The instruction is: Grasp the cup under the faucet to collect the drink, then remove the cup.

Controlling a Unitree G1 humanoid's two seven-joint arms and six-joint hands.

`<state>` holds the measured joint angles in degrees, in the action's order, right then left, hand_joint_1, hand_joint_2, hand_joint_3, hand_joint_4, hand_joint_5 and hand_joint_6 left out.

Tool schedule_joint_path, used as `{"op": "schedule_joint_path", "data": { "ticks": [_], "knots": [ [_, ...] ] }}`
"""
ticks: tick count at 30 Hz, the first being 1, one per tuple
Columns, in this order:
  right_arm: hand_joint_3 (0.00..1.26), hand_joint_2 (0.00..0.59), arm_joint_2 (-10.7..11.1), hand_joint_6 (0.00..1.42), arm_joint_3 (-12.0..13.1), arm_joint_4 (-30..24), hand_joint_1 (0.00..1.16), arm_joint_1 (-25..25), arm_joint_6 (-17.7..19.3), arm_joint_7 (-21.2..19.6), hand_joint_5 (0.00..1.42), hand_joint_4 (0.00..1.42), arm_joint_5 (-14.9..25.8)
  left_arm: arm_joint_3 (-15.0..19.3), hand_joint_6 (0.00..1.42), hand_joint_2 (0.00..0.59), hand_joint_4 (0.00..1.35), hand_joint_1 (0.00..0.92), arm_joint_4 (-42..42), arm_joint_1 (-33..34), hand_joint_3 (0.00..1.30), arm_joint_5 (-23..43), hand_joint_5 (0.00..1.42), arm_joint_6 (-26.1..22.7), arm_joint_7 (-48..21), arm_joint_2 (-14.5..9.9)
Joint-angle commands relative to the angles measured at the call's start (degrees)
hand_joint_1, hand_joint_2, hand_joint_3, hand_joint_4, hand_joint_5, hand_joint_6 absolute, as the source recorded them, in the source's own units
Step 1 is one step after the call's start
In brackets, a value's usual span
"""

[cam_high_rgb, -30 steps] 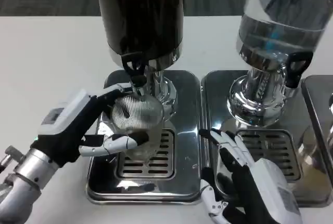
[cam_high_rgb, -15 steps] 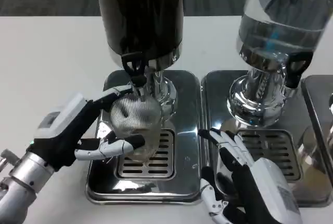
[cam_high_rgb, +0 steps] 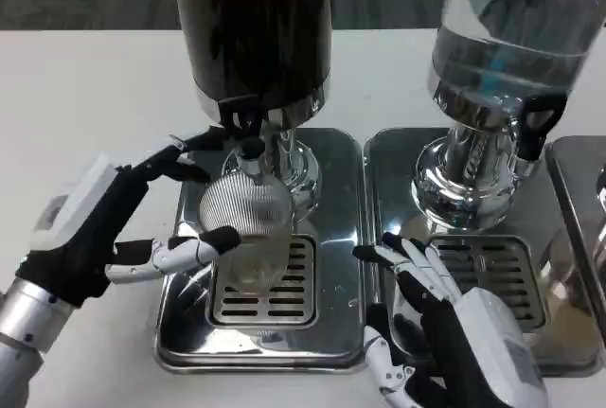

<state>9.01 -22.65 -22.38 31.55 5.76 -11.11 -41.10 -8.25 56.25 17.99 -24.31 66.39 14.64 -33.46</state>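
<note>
Since a second ago the left hand (cam_high_rgb: 104,228) has been drawn back toward the left edge — its fingers, earlier wrapped around the cup (cam_high_rgb: 248,228), are now spread apart. One finger is seen near the upper left of the cup and another just touches or nearly touches its lower left side; whether contact is kept cannot be told. Nothing is gripped, so the hand is released. The ribbed clear cup is left standing on the drip tray (cam_high_rgb: 331,332), over its grate, directly under the faucet (cam_high_rgb: 248,138) of the dark drink dispenser (cam_high_rgb: 256,29). The right hand (cam_high_rgb: 445,323) is held where it was — fingers splayed, nothing held — over the gap between this tray and the tray of the clear dispenser (cam_high_rgb: 502,58) beside it.
</note>
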Motion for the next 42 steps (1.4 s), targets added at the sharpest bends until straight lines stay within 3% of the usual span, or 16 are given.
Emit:
{"op": "schedule_joint_path", "data": {
  "ticks": [1,5,11,16,21,33,42],
  "knots": [
    [0.23,0.586,-0.16,0.16,0.15,0.37,0.5,-0.57,-0.73,0.53,0.03,0.08,0.29,2.31,0.39,0.083,0.24,0.112,-1.83,-2.15,0.23,6.43,0.32,2.19,-4.84,-2.08],
    [0.23,0.586,-0.04,0.16,0.06,0.54,0.5,-0.97,-0.77,0.95,0.03,0.08,0.46,3.96,0.36,0.085,0.23,0.004,-4.3,-3.98,0.25,15.76,0.3,2.99,-12.8,-3.29],
    [0.23,0.586,0.17,0.16,0.37,1.08,0.5,-1.68,-0.55,1.15,0.03,0.08,0.93,5.68,0.4,0.087,0.29,0.0,-13.98,-7.4,0.33,35.36,0.36,-0.85,-28.48,-4.89],
    [0.22,0.586,0.17,0.16,0.13,1.77,0.51,-2.19,-0.23,0.88,0.03,0.08,1.08,8.16,0.44,0.082,0.36,0.0,-22.51,-9.35,0.4,49.07,0.41,-9.34,-41.49,-4.53],
    [0.22,0.586,0.25,0.16,0.44,2.43,0.51,-2.59,-0.1,0.86,0.03,0.08,1.74,11.75,0.38,0.059,0.35,0.0,-28.46,-9.57,0.4,57.16,0.4,-19.45,-52.83,-3.63],
    [0.22,0.586,0.1,0.15,0.89,2.76,0.51,-2.57,-0.16,0.08,0.03,0.08,1.65,17.59,0.29,0.033,0.26,0.0,-34.45,-6.98,0.35,61.34,0.32,-37.17,-67.73,0.62],
    [0.22,0.586,-0.45,0.14,0.89,3.45,0.52,-2.52,-0.06,-0.46,0.03,0.08,1.75,19.56,0.23,0.036,0.23,0.0,-33.38,-3.02,0.31,59.42,0.28,-43.27,-73.53,2.42]
  ]
}}
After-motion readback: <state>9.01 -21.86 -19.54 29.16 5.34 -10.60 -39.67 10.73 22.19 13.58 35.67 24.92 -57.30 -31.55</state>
